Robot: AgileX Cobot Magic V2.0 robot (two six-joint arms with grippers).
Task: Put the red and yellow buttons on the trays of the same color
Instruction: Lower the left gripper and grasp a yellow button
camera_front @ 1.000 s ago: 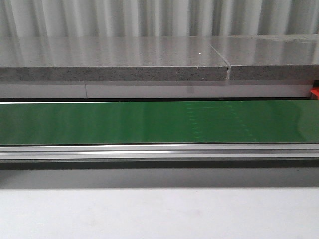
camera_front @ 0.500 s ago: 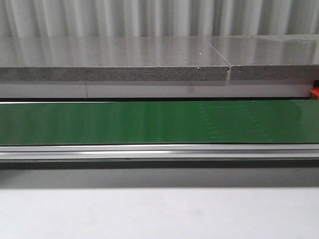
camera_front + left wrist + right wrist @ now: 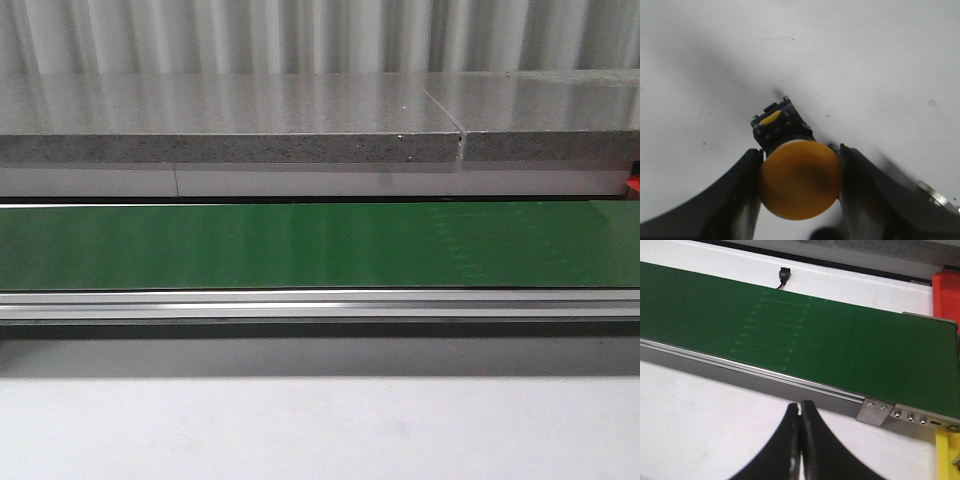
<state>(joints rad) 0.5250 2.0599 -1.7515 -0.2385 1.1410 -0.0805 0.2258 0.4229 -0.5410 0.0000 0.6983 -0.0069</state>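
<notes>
Gripping a yellow button (image 3: 800, 186) between its two dark fingers (image 3: 735, 200), the left gripper (image 3: 801, 187) hangs over a plain white table (image 3: 865, 65). The jaws press against either side of the button's round cap, and the black base (image 3: 781, 122) with a small yellow mark on it points away from the camera toward the white surface. Whether the base touches the table cannot be told from this view. A bit of shiny metal (image 3: 935, 195) shows at the edge just beside one finger.

The right gripper (image 3: 799, 440) has its fingers pressed together with nothing between them, above the white table near the belt's metal rail (image 3: 765, 372). Just past the rail lies the green belt (image 3: 840, 345), with faint pale stripes across one patch. A metal bracket (image 3: 875, 412) with screws sits at the rail's end, a yellow piece (image 3: 946, 452) shows at the near corner, and a red object (image 3: 946, 295) lies beyond the belt's far end. A small black connector (image 3: 784, 275) sits on the white strip behind the belt.

In the front view neither arm shows. Nearest is the white table (image 3: 320, 430), then the metal rail (image 3: 320, 305), the green belt (image 3: 250, 245), a grey stone-like slab (image 3: 250, 120) and a ribbed wall (image 3: 300, 35) behind. A sliver of red (image 3: 632, 186) peeks in at the right edge.
</notes>
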